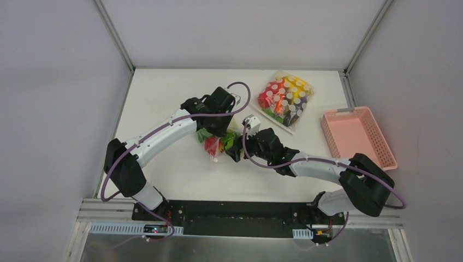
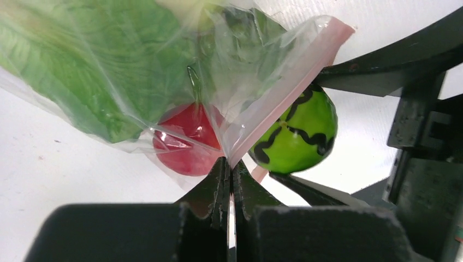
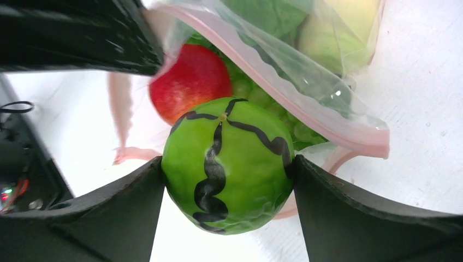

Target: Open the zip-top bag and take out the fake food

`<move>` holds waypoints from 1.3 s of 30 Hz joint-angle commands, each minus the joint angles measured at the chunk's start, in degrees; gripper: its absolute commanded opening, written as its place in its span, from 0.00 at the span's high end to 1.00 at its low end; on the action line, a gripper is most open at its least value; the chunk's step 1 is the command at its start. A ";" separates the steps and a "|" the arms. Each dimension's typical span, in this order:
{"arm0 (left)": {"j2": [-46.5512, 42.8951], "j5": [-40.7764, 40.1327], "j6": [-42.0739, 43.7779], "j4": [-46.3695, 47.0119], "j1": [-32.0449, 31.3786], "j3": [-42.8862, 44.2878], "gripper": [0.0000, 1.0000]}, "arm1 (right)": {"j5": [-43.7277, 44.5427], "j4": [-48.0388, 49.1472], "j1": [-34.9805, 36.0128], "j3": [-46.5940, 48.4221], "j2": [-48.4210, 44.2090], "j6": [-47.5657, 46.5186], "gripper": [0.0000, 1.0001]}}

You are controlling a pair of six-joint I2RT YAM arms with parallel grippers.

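Observation:
The clear zip-top bag [image 1: 210, 143] lies mid-table, its pink zip strip [image 2: 284, 93] parted. My left gripper [image 2: 230, 164] is shut on one edge of the bag's mouth [image 3: 284, 93]. Inside the bag I see leafy lettuce [image 2: 82, 71], a red apple [image 2: 188, 142] and green grapes [image 3: 245, 90]. My right gripper [image 3: 226, 164] is shut on a round green fruit with black wavy stripes [image 3: 229, 164], one finger on each side. The fruit [image 2: 297, 134] sits just outside the zip strip, next to the apple [image 3: 191, 79]. Both grippers meet at the bag in the top view.
A white-dotted clear bag of red, orange, yellow and purple items [image 1: 285, 98] lies at the back right. A pink basket [image 1: 357, 136] stands at the table's right edge. Grey walls close in the table on three sides.

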 commanded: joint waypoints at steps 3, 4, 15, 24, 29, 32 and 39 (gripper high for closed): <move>-0.54 1.94 2.67 0.16 0.20 1.24 1.00 | -4.14 -10.80 -0.68 3.92 -9.79 3.19 0.68; -0.71 1.41 3.12 0.10 0.18 1.27 1.00 | -4.06 -13.28 -0.87 4.41 -11.24 3.61 0.68; -2.21 -1.43 5.84 0.29 0.18 -0.19 1.00 | 7.14 -48.69 -10.43 17.24 -23.33 5.36 0.69; -3.37 -3.21 6.72 0.35 0.17 -1.16 1.00 | 19.94 -60.27 -36.05 26.66 -19.00 6.14 0.69; -3.64 -3.69 6.80 0.34 0.20 -1.17 1.00 | 21.94 -56.97 -51.01 29.28 -14.10 11.63 0.69; -3.73 -3.74 6.95 -0.01 0.18 -0.87 1.00 | 23.48 -52.92 -57.62 29.47 -10.53 15.11 0.69; -4.71 -4.23 7.33 0.16 0.18 -1.05 1.00 | 20.48 -44.82 -65.80 30.55 1.34 16.98 0.69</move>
